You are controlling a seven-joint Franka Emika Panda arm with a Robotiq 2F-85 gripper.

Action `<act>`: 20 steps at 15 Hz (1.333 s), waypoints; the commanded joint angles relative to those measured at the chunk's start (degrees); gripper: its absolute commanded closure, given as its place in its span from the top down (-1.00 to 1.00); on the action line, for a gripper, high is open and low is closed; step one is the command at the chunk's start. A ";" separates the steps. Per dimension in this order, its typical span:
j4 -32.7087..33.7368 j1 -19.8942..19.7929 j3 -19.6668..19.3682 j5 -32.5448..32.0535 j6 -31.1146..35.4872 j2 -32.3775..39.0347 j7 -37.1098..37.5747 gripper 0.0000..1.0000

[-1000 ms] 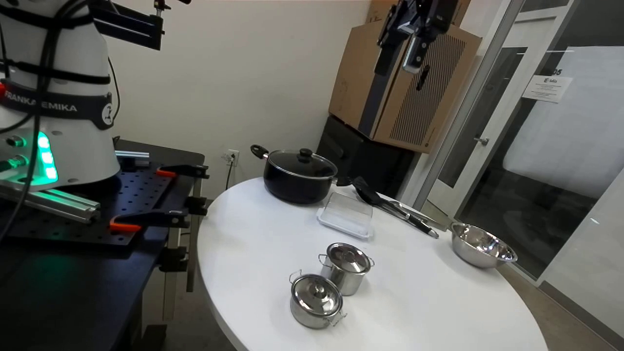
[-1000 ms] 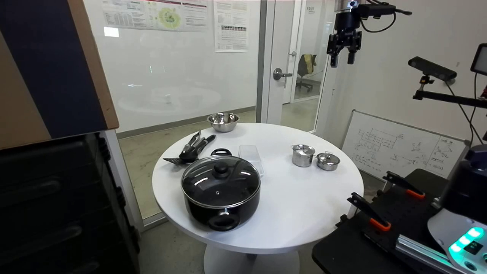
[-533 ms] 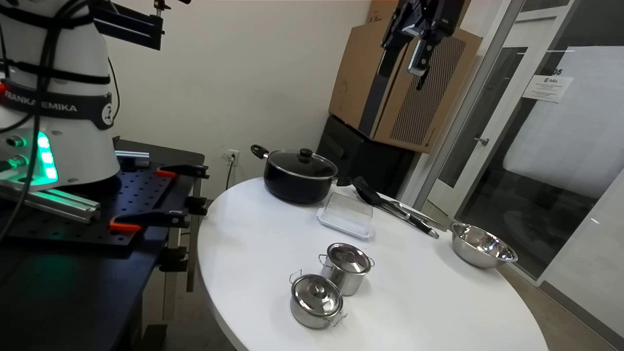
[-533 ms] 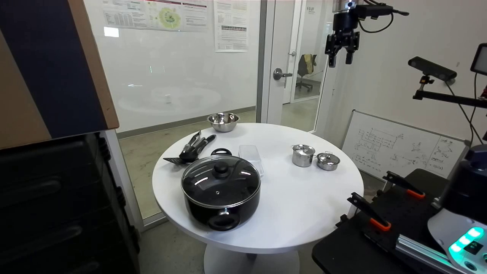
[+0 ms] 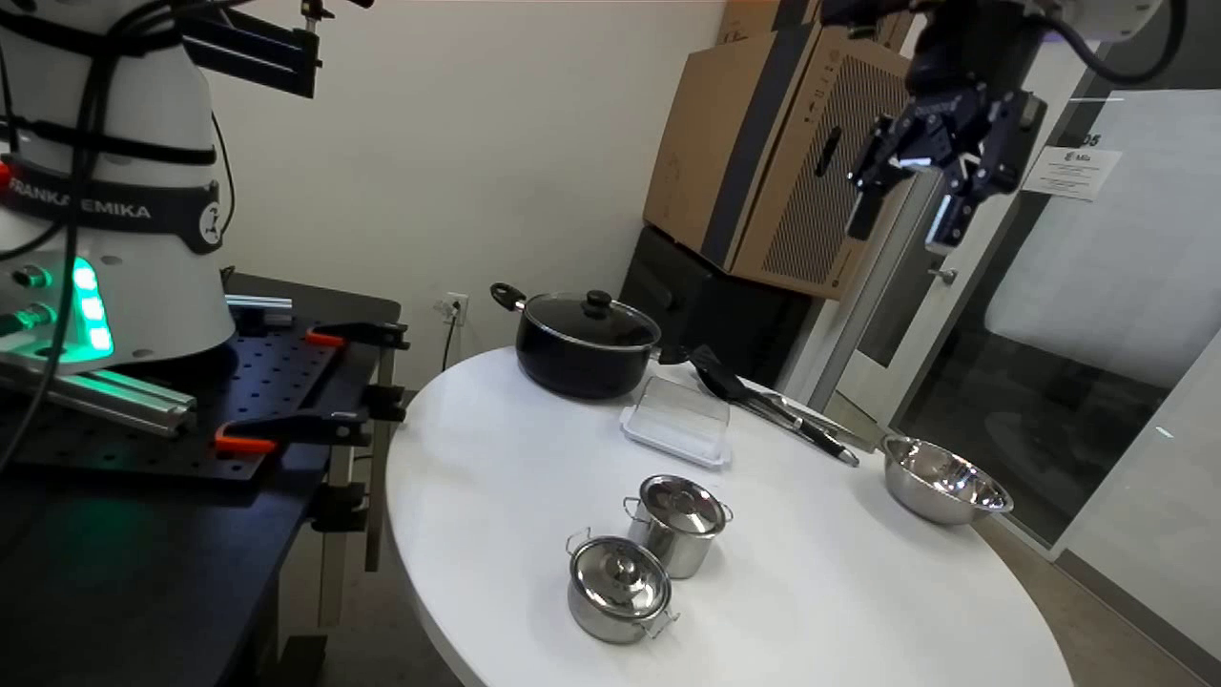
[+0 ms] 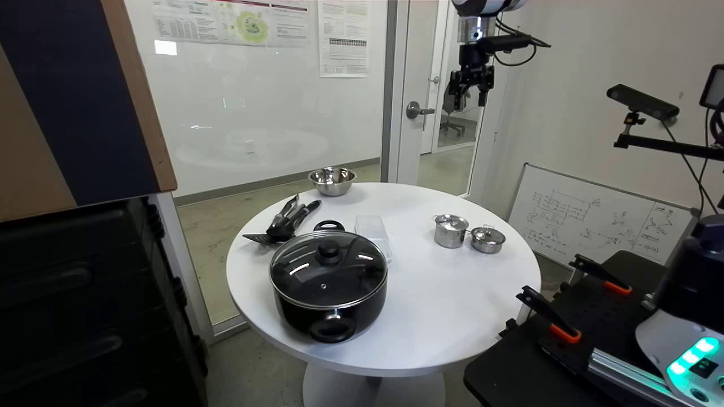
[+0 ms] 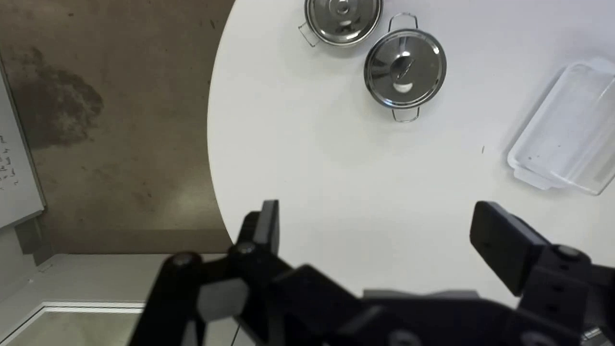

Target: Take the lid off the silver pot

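Observation:
The narrow silver pot [image 5: 673,553] stands upright on the white table, with its round steel lid [image 5: 683,503] resting on top. The pot [image 6: 449,236] and lid [image 6: 451,221] also show in an exterior view. In the wrist view the shiny lid [image 7: 418,79] lies above and beyond my fingertips, with the pot's body hidden under it and wire handles at two sides. My gripper [image 5: 904,227] is open, points down and hangs high above the table, well apart from the pot. In the wrist view the gripper [image 7: 377,211] has nothing between its widely spread fingers.
A wider lidded silver pot [image 5: 618,611] stands close beside the narrow one, near the table's edge. A clear plastic container [image 5: 679,420], a large black pot [image 5: 584,361], black utensils [image 5: 773,405] and a steel bowl [image 5: 940,491] are on the round table [image 5: 811,601].
My open gripper has shifted sideways high above the table: rightward and down in one exterior picture, leftward in another. Most of this came in the last half second. The pots have not moved.

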 commanded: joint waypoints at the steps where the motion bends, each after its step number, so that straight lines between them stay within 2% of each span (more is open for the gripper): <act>1: 14.15 -1.44 0.88 3.08 -4.96 11.41 -4.14 1.00; 7: 27.81 -2.80 2.53 -0.61 -16.39 21.07 -18.77 1.00; 10: 33.50 -2.02 3.21 -3.42 -18.61 24.28 -23.22 1.00; 11: 26.32 -2.56 3.12 -1.93 -15.33 20.45 -20.22 1.00; 16: 30.98 -2.40 3.70 -2.79 -16.74 23.01 -21.91 1.00; 17: 29.53 -2.64 4.16 -2.22 -15.65 22.36 -22.67 1.00; 20: 19.49 -3.24 5.22 0.19 -11.68 17.05 -21.84 1.00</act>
